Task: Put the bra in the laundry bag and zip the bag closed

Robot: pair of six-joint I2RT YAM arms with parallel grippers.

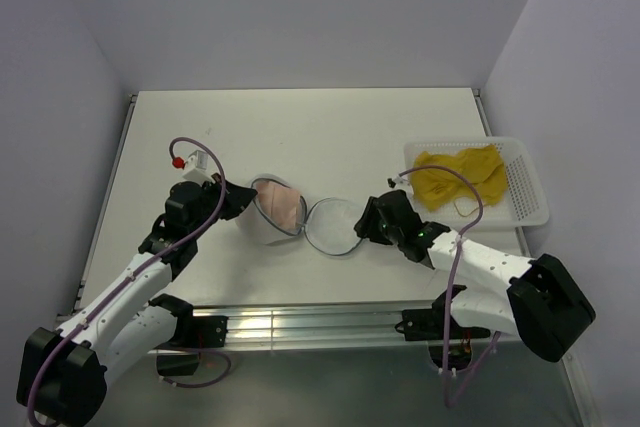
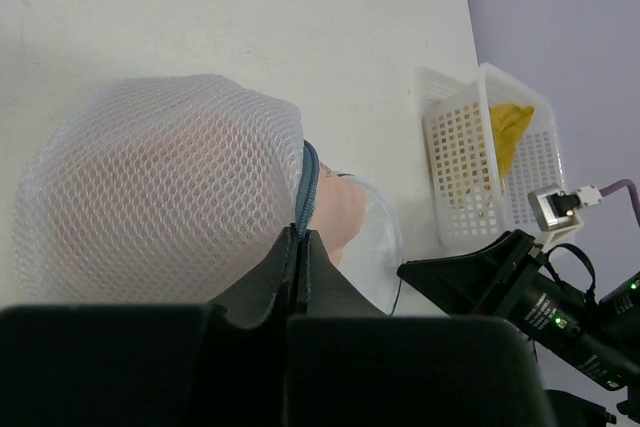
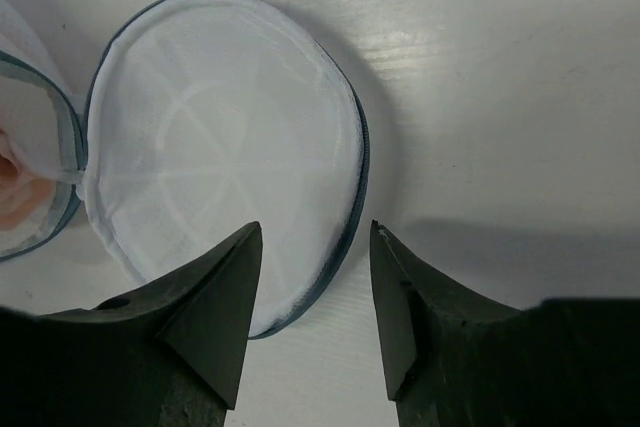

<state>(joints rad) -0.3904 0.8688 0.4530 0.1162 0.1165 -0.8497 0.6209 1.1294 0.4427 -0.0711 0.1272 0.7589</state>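
Observation:
The laundry bag [image 1: 262,219] is a small round white mesh pouch lying open at the table's middle. Its domed half [image 2: 160,197] holds the pale pink bra [image 1: 283,204], which also shows in the left wrist view [image 2: 340,212]. The flat round lid [image 1: 333,225] lies open to the right, shown close in the right wrist view [image 3: 220,147]. My left gripper [image 2: 300,235] is shut on the bag's dark zip rim [image 2: 308,182]. My right gripper [image 3: 315,232] is open, its jaws straddling the lid's zip rim [image 3: 350,217] at the near right edge.
A white plastic lattice basket [image 1: 525,192] with yellow cloth [image 1: 460,175] stands at the right edge of the table; it also shows in the left wrist view [image 2: 470,167]. Walls enclose the table at the back and both sides.

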